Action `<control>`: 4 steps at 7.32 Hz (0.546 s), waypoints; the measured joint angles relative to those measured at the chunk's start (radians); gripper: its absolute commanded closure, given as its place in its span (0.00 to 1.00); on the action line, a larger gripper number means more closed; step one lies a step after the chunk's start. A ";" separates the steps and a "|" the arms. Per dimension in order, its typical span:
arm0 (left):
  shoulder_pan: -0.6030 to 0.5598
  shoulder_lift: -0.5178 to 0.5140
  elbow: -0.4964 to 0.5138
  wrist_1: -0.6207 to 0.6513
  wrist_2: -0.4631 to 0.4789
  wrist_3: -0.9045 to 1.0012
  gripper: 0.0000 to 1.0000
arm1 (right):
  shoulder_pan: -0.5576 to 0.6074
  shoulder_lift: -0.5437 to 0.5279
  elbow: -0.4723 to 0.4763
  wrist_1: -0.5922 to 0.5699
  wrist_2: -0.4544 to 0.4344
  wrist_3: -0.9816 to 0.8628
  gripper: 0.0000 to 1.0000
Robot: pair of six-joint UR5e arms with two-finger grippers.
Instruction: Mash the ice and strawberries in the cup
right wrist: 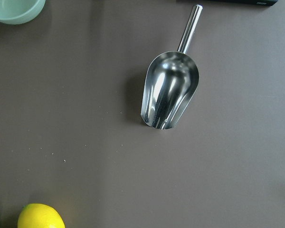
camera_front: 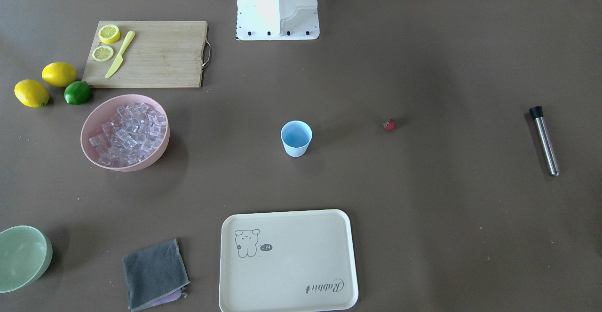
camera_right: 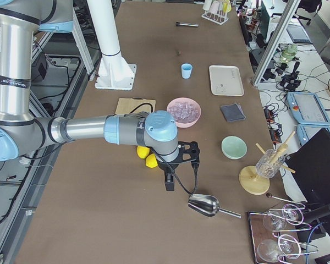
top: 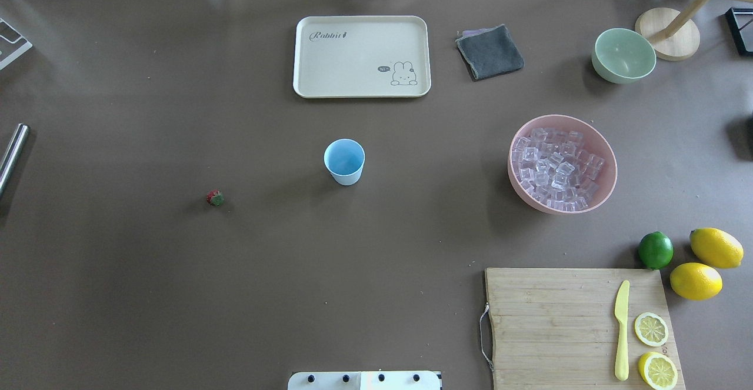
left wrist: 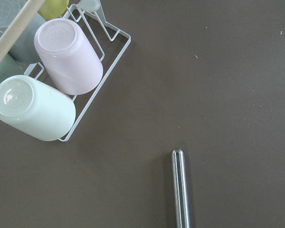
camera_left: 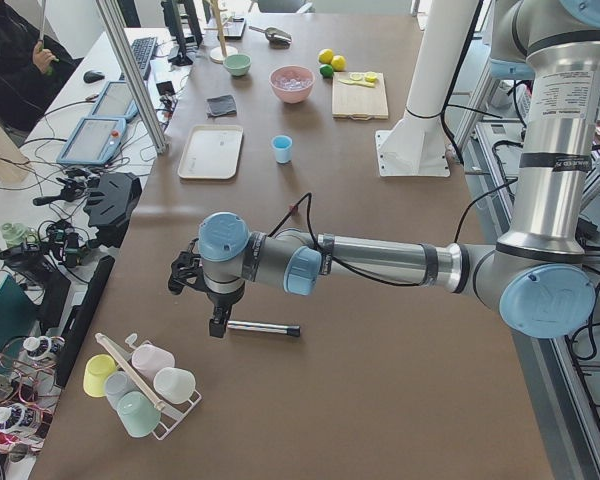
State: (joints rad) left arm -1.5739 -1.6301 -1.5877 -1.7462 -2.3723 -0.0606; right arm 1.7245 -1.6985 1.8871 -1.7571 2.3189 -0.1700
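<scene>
The table (camera_front: 447,236) is brown. The cup (camera_front: 296,139) is light blue. The strawberry (camera_front: 389,124) is red with a green top. The ice (camera_front: 129,131) is clear and its bowl (camera_front: 127,166) is pink. The lemons (camera_front: 59,74) are yellow and the lime (camera_front: 77,92) is green. The tray (camera_front: 301,265) is cream with a grey animal drawing. The cloth (camera_front: 153,272) is dark grey, maybe with purple under it. The stick (camera_front: 545,142) is silver with a black end.

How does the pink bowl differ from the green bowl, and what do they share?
The pink bowl holds ice cubes; the green bowl is empty. The pink bowl is wider than the green bowl. The pink bowl stands near the lime, the green bowl near the grey cloth. Both are round, upright and on the table.
</scene>
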 measured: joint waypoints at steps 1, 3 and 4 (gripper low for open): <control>0.000 0.004 0.000 -0.001 -0.001 -0.003 0.02 | -0.029 0.039 0.003 -0.043 0.007 0.003 0.00; 0.000 0.008 0.004 -0.003 -0.001 -0.005 0.02 | -0.109 0.111 0.037 -0.067 0.022 0.077 0.00; 0.000 0.008 0.008 -0.002 -0.001 -0.005 0.02 | -0.175 0.135 0.083 -0.057 0.023 0.152 0.00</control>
State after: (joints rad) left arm -1.5743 -1.6220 -1.5794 -1.7483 -2.3730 -0.0659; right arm 1.5495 -1.5634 1.9698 -1.8137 2.3417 -0.0183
